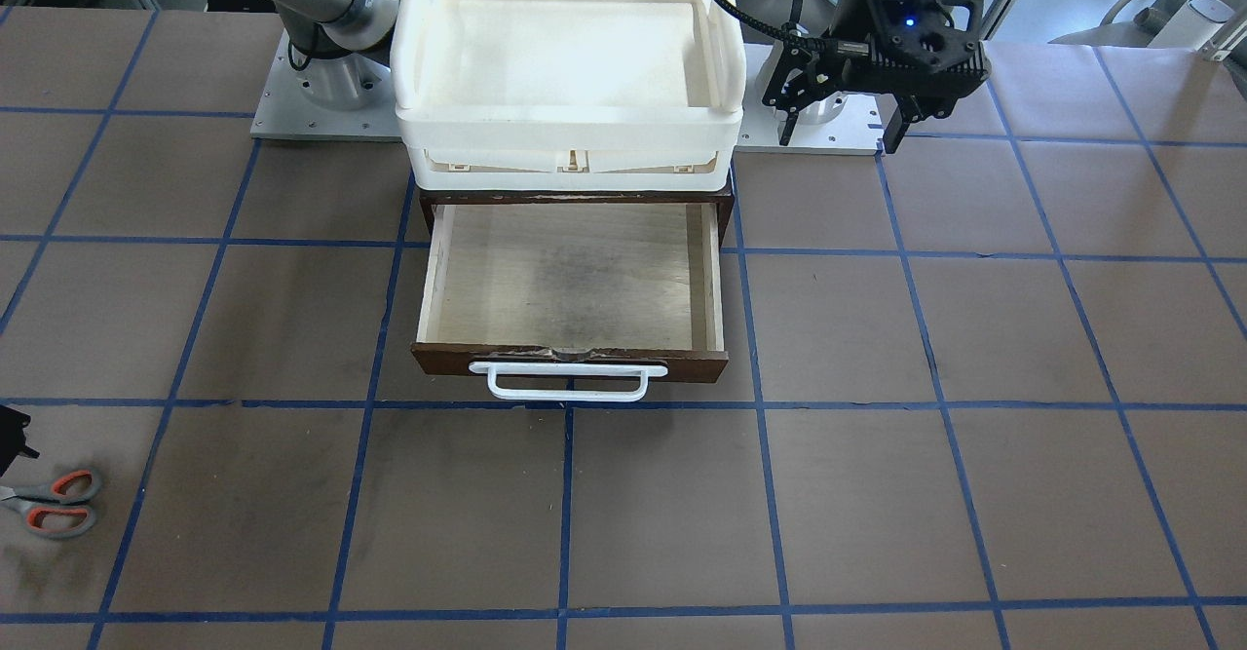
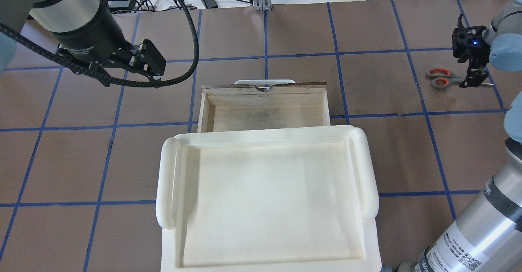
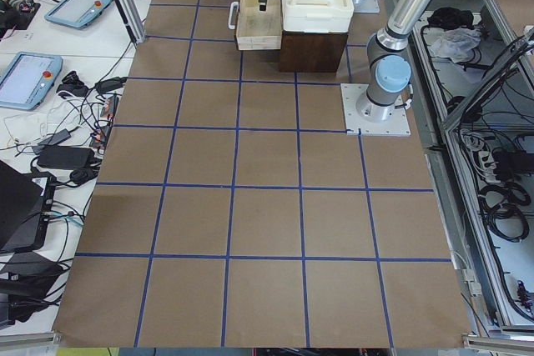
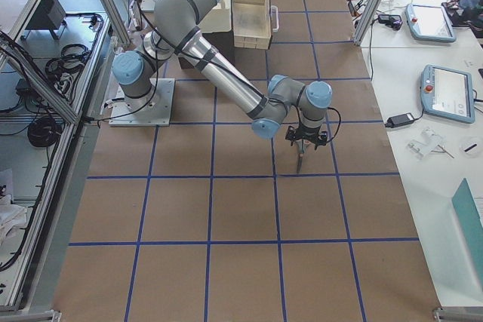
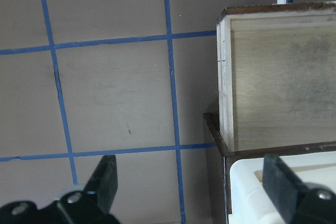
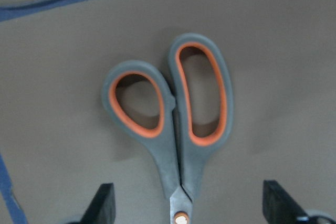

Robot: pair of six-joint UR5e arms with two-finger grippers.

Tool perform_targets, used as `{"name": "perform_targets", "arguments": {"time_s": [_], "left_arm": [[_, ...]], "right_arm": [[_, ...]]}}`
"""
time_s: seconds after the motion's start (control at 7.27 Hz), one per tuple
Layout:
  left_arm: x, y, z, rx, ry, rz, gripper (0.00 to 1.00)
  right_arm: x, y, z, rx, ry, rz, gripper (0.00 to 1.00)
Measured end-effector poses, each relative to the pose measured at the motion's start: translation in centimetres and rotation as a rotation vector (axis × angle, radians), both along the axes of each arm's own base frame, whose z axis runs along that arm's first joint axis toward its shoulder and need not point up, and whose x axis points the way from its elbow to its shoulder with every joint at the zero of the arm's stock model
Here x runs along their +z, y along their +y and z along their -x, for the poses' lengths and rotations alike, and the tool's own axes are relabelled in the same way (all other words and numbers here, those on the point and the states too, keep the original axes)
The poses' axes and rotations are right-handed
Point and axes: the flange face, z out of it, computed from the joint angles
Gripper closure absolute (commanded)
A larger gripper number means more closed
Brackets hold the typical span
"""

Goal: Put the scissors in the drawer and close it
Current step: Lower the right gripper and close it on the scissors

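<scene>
The scissors (image 6: 178, 119), grey handles with orange-red linings, lie flat on the brown table (image 2: 442, 77) at the far right, well away from the drawer. My right gripper (image 6: 189, 205) hangs low over them, open, one finger on each side of the pivot; the blades stick out past it. In the front view only the handles (image 1: 54, 504) show at the left edge. The dark wooden drawer (image 1: 575, 360) is pulled out, its pale interior bare, its white bar handle (image 1: 567, 382) at the front. My left gripper (image 2: 147, 66) hovers open beside the drawer's left side, holding nothing.
A cream-white plastic tray (image 1: 565, 133) sits on top of the brown cabinet that holds the drawer. Blue tape lines grid the table. Tablets, cables and a table's edge lie beyond the mat in the side views (image 3: 75, 6).
</scene>
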Motion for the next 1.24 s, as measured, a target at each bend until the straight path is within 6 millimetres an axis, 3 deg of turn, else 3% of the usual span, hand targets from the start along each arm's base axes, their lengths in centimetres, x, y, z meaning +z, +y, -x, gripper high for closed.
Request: {"name": "perform_targets", "arguments": {"time_s": [0.41, 0.55, 0.69, 1.24], "left_arm": [[0.0, 0.0, 0.0, 0.001, 0.001, 0.000, 0.00], [0.0, 0.0, 0.0, 0.001, 0.001, 0.000, 0.00], [0.0, 0.0, 0.0, 0.001, 0.001, 0.000, 0.00], [0.0, 0.0, 0.0, 0.001, 0.001, -0.001, 0.00]], "right_arm": [[-1.0, -0.3, 0.1, 0.009, -0.010, -0.011, 0.28], [-1.3, -0.3, 0.2, 0.013, -0.012, -0.015, 0.67], [-1.4, -0.4, 0.2, 0.016, -0.012, -0.016, 1.00], [-0.1, -0.9, 0.5, 0.016, 0.011, -0.004, 1.00]]}}
